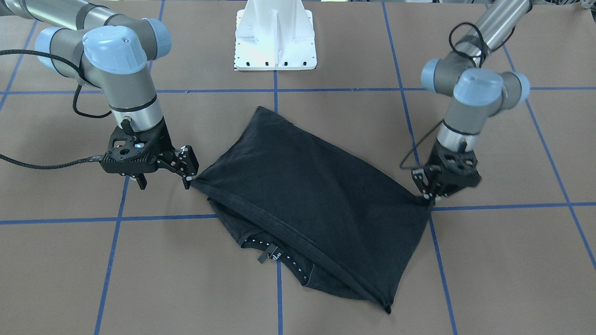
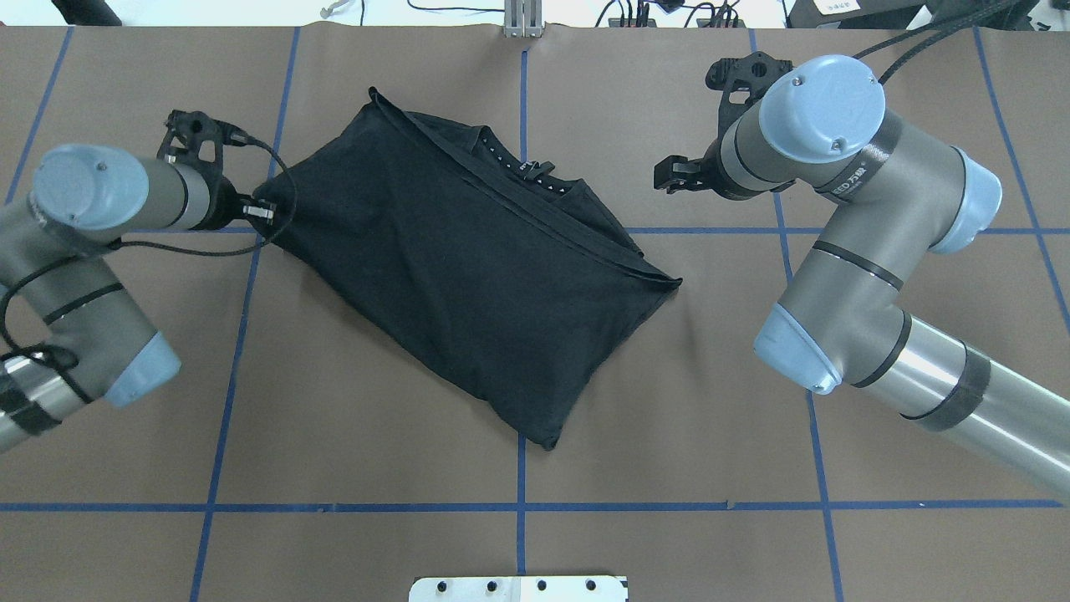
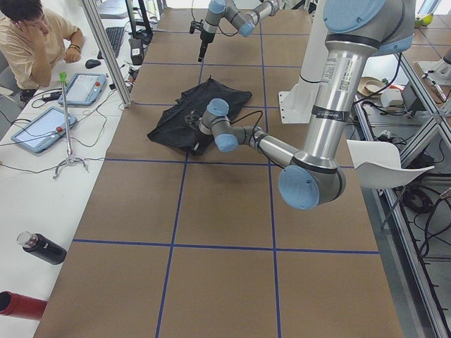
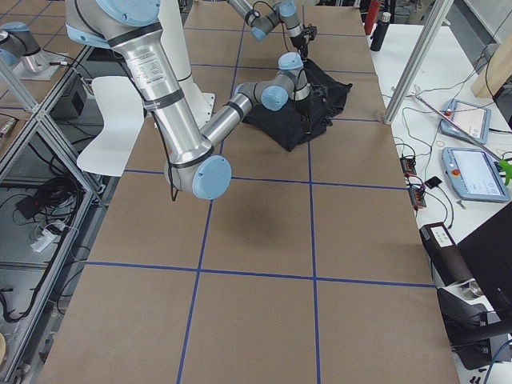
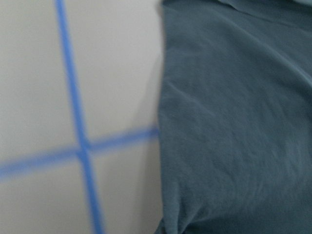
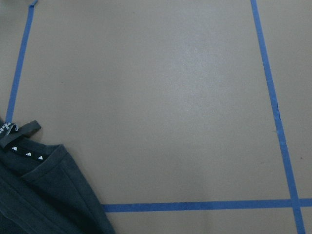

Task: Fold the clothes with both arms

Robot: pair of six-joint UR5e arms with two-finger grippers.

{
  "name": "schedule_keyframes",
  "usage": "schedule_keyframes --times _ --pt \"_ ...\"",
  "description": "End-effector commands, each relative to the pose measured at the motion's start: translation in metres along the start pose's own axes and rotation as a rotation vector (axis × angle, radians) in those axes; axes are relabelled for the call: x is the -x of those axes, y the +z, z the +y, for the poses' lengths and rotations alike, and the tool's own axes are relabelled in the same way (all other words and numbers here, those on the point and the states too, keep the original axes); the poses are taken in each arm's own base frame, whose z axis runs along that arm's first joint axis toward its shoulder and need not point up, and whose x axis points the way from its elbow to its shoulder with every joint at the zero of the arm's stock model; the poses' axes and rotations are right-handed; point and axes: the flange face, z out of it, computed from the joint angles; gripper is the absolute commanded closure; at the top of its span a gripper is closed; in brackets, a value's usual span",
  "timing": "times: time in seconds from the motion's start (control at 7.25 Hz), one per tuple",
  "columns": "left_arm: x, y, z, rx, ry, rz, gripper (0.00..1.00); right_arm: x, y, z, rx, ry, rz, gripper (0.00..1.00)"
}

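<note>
Currently the black T-shirt (image 2: pixel 468 284) lies folded at the centre of the tabletop (image 2: pixel 669 435); white lettering on the neck tab (image 1: pixel 271 255) is too small to read. Left hand (image 1: pixel 429 199) is pinched on one corner; right hand (image 2: pixel 666 175) is spread, empty.

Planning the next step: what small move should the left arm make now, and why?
Probably open the left fingers, which sit at a corner of the shirt, and lift away: it is folded, that corner raised and being pulled, and the right fingers hang open, off the cloth.

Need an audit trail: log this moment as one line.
shirt: folded, one corner raised and being pulled | left tool: shut on shirt corner | right tool: open, aloft, clear of shirt
</note>
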Motion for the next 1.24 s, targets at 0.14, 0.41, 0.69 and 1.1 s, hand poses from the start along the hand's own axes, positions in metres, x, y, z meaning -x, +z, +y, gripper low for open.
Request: schedule_keyframes --times 0.14,0.41,0.69,1.1 --pt "0.053 0.067 -0.125 -0.053 0.075 -0.102 1.00 0.005 -0.001 0.005 0.004 0.000 -0.009 0.00" --pt "0.073 0.056 -0.119 -0.107 0.105 -0.074 0.01 0.028 0.010 0.026 0.023 0.029 -0.011 0.00" --pt "0.122 0.017 -0.123 -0.105 0.070 -0.004 0.00 0.103 0.034 0.015 -0.012 0.111 -0.025 0.00" --pt "0.143 -0.023 -0.082 -0.115 0.058 0.048 0.00 0.205 0.090 0.034 -0.085 0.169 0.008 0.01"
